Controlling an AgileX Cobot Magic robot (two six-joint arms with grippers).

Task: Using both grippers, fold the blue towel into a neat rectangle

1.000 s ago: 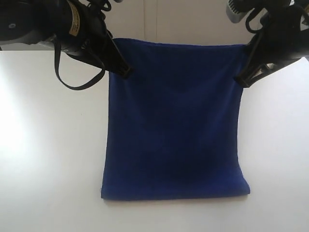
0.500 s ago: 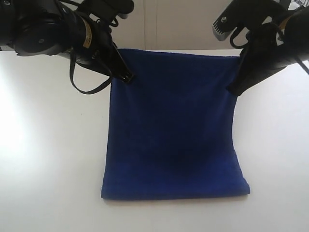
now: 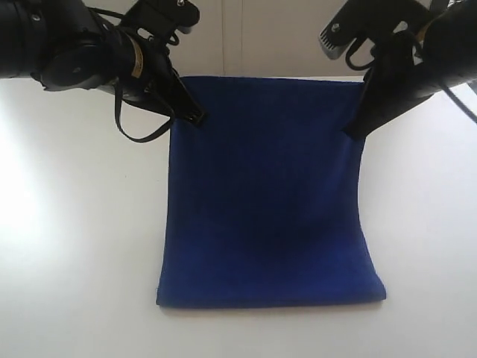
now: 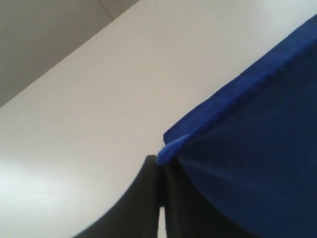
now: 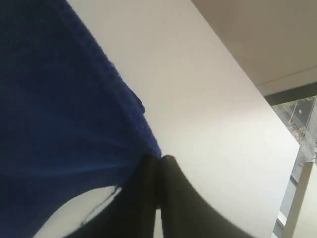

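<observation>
The blue towel [image 3: 264,201] hangs as a wide sheet from its two upper corners, and its lower edge rests on the white table [image 3: 74,246]. My left gripper [image 3: 195,117] is shut on the towel's upper left corner; in the left wrist view the pinched corner [image 4: 171,148] bulges out above the closed fingers [image 4: 148,198]. My right gripper [image 3: 352,133] is shut on the upper right corner, where the cloth [image 5: 59,109] runs into the closed fingers [image 5: 148,193]. No white label is visible.
The white table stretches to both sides of the towel and in front of it. A pale wall [image 3: 246,33] stands behind the table's far edge. A window [image 5: 304,129] shows at the side of the right wrist view.
Both grippers have moved inward and forward with the towel's top corners. The towel's top edge now sits lower and narrower, and the upper part of the cloth leans more toward the near edge.
</observation>
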